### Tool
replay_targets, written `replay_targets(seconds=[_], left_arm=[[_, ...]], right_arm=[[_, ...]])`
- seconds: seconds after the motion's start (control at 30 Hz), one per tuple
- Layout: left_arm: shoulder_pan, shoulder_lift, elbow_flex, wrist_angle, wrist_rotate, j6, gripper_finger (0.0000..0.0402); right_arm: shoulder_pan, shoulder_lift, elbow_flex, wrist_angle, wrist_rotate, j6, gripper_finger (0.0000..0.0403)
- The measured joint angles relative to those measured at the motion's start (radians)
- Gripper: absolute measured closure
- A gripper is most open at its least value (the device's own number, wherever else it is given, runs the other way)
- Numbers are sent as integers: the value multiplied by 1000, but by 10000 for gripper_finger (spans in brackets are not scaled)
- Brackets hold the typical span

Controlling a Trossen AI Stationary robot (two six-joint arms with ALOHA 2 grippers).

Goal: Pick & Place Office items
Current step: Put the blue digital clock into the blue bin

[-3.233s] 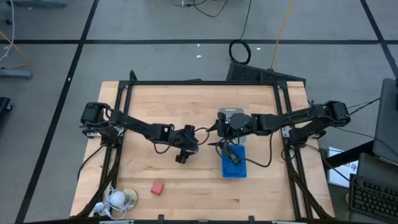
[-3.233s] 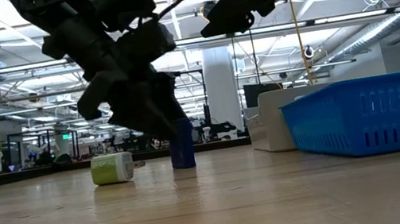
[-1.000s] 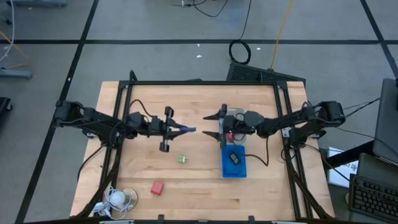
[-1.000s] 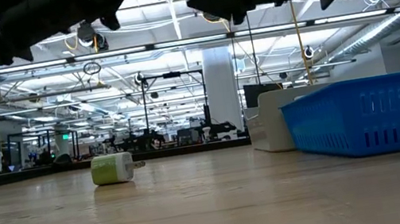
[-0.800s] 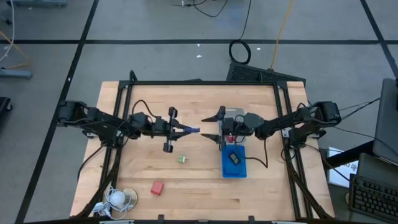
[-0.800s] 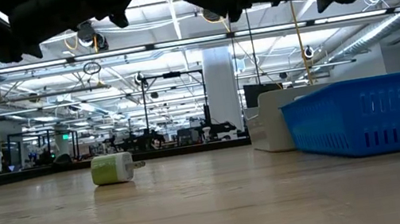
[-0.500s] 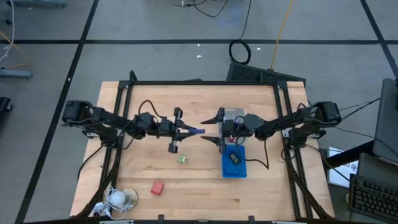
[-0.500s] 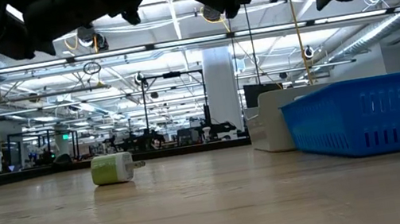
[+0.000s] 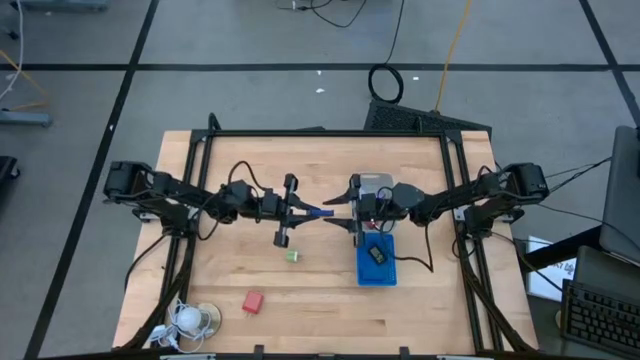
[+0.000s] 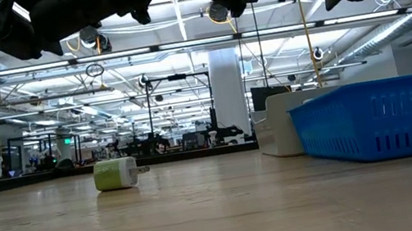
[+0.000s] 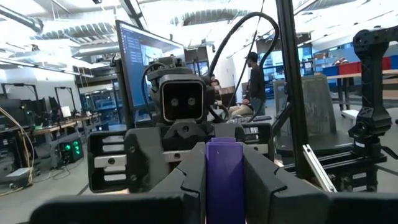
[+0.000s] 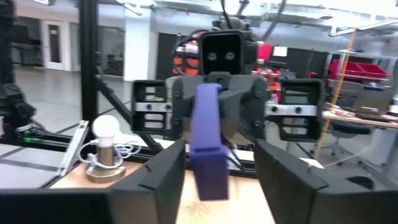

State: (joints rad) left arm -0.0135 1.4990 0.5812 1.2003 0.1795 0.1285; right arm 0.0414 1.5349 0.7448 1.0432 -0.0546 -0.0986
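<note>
Left tool point(image 9: 318, 211) clamped on purple block point(image 11: 222, 171) mid-air above table point(image 9: 240, 260), right tool point(image 9: 340, 213) fingers apart around block's other end

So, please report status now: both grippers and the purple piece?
Left gripper shut on purple piece, mid-air. Right gripper open around its far end. Nothing in the way.

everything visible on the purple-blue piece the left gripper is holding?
The purple-blue piece is a small flat rectangular block, matte and plastic-looking, plain on the faces shown. It is held in the air over the middle of the table, clamped at one end between the left gripper's shut fingers, its free end pointing at the right gripper. The right gripper's fingers stand on either side of that free end; contact cannot be told. It touches nothing else visible.
</note>
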Motion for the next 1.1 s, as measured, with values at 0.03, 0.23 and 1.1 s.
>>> replay_targets(seconds=[0.03,0.23,1.1], left_arm=[[0,0,0,-2,0,0,343],[0,0,0,-3,-1,-3,343],[9,-386,-2,-670,-49,4,183]], right_arm=[[0,0,0,0,-13,0,234],[0,0,0,0,-33,-26,315],[10,-134,0,-332,-24,-29,347]])
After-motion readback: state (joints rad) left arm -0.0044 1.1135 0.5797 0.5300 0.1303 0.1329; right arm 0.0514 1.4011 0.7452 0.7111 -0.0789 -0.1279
